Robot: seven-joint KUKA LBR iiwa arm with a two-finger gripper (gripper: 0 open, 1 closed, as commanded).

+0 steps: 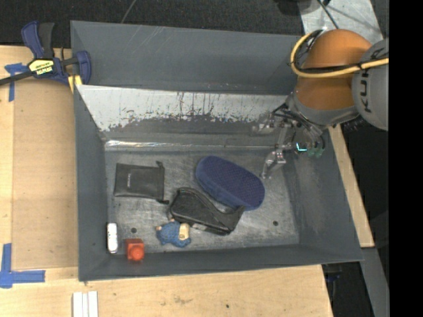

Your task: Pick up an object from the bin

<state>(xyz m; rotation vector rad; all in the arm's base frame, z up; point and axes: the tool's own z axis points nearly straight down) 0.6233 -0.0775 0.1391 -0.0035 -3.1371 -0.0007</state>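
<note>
My gripper (274, 160) hangs over the bin's right side, near the back wall, its metal fingertips pointing down above the floor with nothing between them. Just left of and below it lies a dark blue oval pad (229, 182), a short gap away. A black pouch (201, 211) lies partly under the pad's near edge.
A flat black wallet (138, 180) lies at the left. Along the front left sit a blue soft toy (174, 234), a small red block (135, 251) and a white tube (112, 238). The arm with its orange cover comes in from the upper right.
</note>
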